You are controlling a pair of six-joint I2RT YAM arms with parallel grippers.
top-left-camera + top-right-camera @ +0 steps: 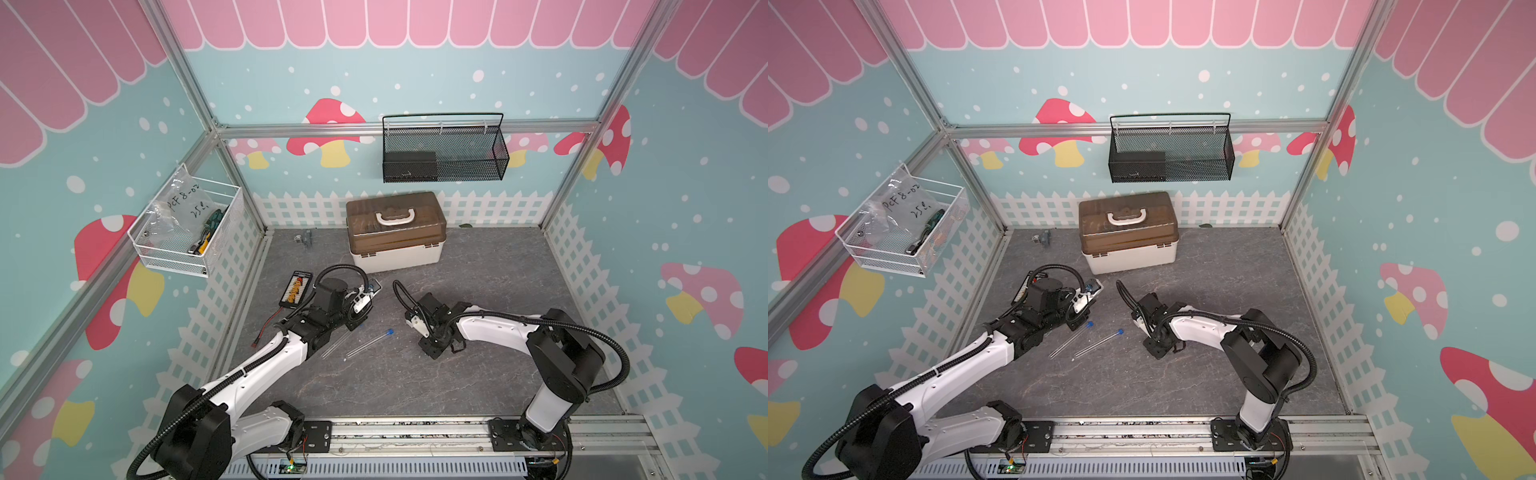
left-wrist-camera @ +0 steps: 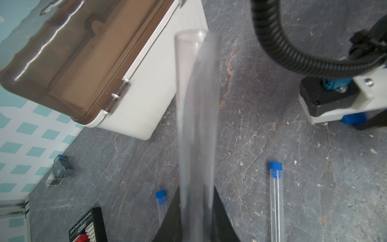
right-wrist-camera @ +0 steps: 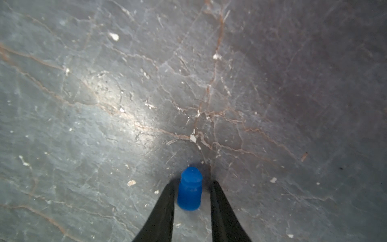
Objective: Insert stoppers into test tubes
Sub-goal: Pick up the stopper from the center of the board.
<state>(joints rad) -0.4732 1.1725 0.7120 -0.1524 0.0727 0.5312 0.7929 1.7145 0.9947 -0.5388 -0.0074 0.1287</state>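
Observation:
In the left wrist view my left gripper (image 2: 196,188) is shut on a clear test tube (image 2: 196,104) whose open end points away toward the toolbox. Two more test tubes lie on the table on either side of it, one (image 2: 276,199) and the other (image 2: 161,203), each with a blue stopper in its end; a top view shows them too (image 1: 1098,344) (image 1: 1069,341). My right gripper (image 3: 192,183) is down at the table, open, with a loose blue stopper (image 3: 189,192) lying between its fingers and a gap showing on one side. In a top view it sits right of the tubes (image 1: 423,337).
A white toolbox (image 1: 395,232) with a brown lid stands at the back. A black board (image 1: 296,289) with yellow connectors lies left of the left arm. A small grey part (image 1: 305,239) sits near the back left corner. Wire baskets hang on the back wall (image 1: 444,153) and left wall (image 1: 187,224).

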